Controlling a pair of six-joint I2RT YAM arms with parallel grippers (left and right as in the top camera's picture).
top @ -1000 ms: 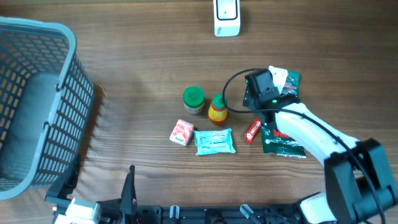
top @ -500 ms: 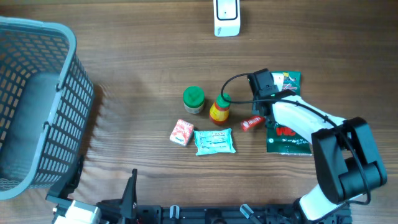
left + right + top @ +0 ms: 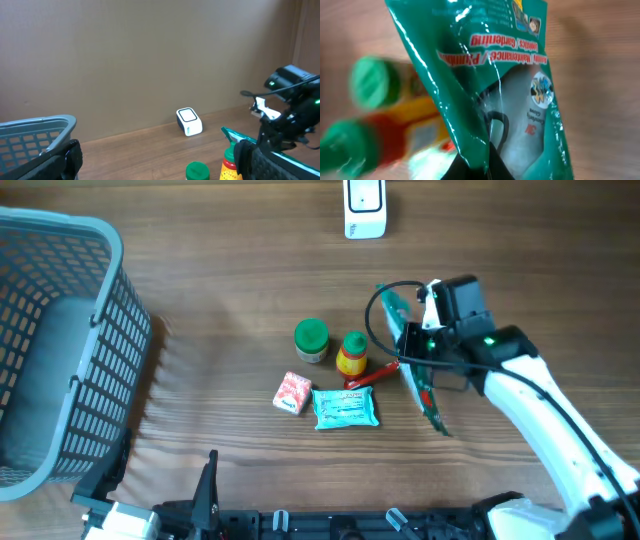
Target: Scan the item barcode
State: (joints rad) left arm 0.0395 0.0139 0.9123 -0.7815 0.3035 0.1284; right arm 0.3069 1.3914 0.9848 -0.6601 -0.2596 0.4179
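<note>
My right gripper (image 3: 412, 348) is shut on a glossy green glove packet (image 3: 428, 398) and holds it on edge above the table, right of the item cluster. In the right wrist view the packet (image 3: 510, 90) fills the frame, its lower edge pinched in the black gripper (image 3: 482, 161). No barcode shows on the visible face. The white scanner (image 3: 364, 207) stands at the table's far edge, also in the left wrist view as the scanner (image 3: 189, 121). My left gripper (image 3: 160, 170) is open and holds nothing, high above the near edge, far from the packet (image 3: 240, 136).
A grey basket (image 3: 60, 350) fills the left side. Left of the packet stand a green-lidded jar (image 3: 312, 340) and an orange sauce bottle (image 3: 351, 355). A red stick packet (image 3: 372, 375), a red-and-white packet (image 3: 292, 392) and a teal packet (image 3: 345, 407) lie nearby.
The right gripper went from open to shut on the green packet and lifted it off the table onto its edge. The red stick packet slid left toward the bottle.
</note>
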